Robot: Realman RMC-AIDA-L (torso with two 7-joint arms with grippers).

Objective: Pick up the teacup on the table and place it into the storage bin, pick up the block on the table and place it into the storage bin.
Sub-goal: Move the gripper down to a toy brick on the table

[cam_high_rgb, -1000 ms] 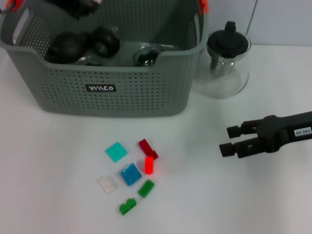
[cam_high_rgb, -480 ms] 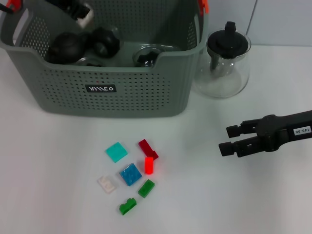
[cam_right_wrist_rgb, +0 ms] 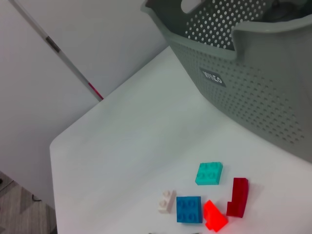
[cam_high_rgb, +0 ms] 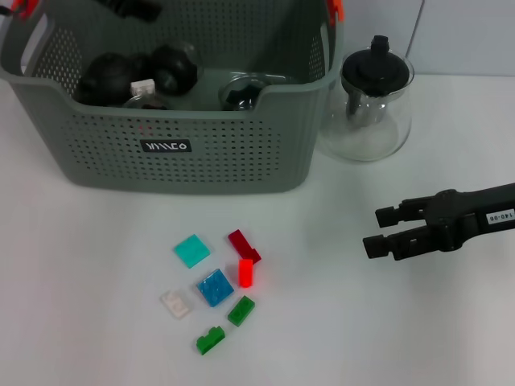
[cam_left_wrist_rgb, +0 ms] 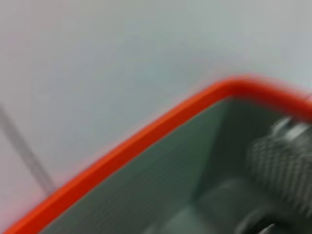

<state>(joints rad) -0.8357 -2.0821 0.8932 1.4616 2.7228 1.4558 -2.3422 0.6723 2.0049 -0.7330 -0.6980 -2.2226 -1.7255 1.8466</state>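
Observation:
The grey perforated storage bin (cam_high_rgb: pixel 185 153) stands at the back left, with its orange rim (cam_left_wrist_rgb: pixel 146 140) filling the left wrist view. A small white block (cam_high_rgb: pixel 142 86) lies inside it on dark round items, beside a glass teacup (cam_high_rgb: pixel 241 90). My left gripper (cam_high_rgb: pixel 129 8) hangs open over the bin's back at the top edge of the head view, holding nothing. Several loose blocks lie on the table in front of the bin: teal (cam_high_rgb: pixel 192 250), dark red (cam_high_rgb: pixel 244 244), bright red (cam_high_rgb: pixel 246 272), blue (cam_high_rgb: pixel 216 287). My right gripper (cam_high_rgb: pixel 378 232) rests open and empty at the right.
A clear glass teapot (cam_high_rgb: pixel 376 100) with a black lid stands right of the bin. A white block (cam_high_rgb: pixel 176 304) and two green blocks (cam_high_rgb: pixel 241 310) lie nearer the front. The right wrist view shows the bin (cam_right_wrist_rgb: pixel 243 83) and the teal block (cam_right_wrist_rgb: pixel 209 173).
The white block that my left gripper held over the bin has dropped into the bin. The left gripper has moved a little at about the same height. The right arm has not moved.

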